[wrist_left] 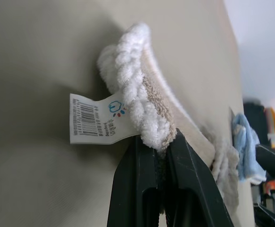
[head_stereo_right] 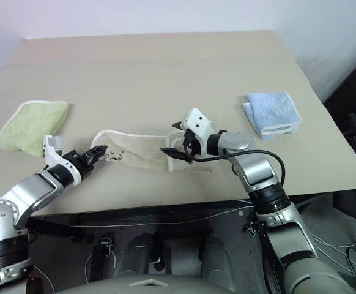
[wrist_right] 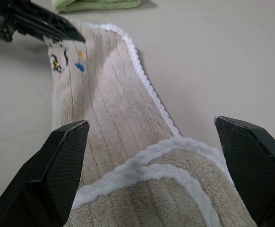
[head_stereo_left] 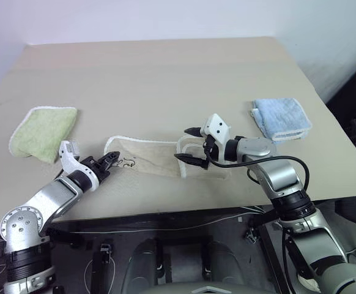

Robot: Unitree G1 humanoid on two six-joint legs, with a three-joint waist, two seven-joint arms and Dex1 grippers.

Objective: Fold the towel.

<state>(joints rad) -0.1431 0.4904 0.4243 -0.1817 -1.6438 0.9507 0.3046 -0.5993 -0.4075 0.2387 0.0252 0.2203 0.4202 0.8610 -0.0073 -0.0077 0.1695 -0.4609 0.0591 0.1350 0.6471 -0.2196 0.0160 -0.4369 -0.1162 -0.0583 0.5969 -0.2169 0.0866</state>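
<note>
The beige towel (head_stereo_left: 153, 156) with white corded edging lies in a long strip near the table's front edge, its right end doubled over. My left gripper (head_stereo_left: 114, 160) is shut on the towel's left end. In the left wrist view the black fingers (wrist_left: 142, 179) pinch the white edging (wrist_left: 137, 94) beside a small printed label (wrist_left: 92, 118). My right gripper (head_stereo_left: 184, 144) stands open just above the folded right end. In the right wrist view its two fingers (wrist_right: 64, 161) are spread wide over the towel (wrist_right: 114, 123), and nothing is gripped between them.
A folded light green towel (head_stereo_left: 43, 131) lies at the left of the tan table (head_stereo_left: 166, 73). A folded light blue towel (head_stereo_left: 282, 117) lies at the right. The table's front edge (head_stereo_left: 166, 214) runs just below both arms.
</note>
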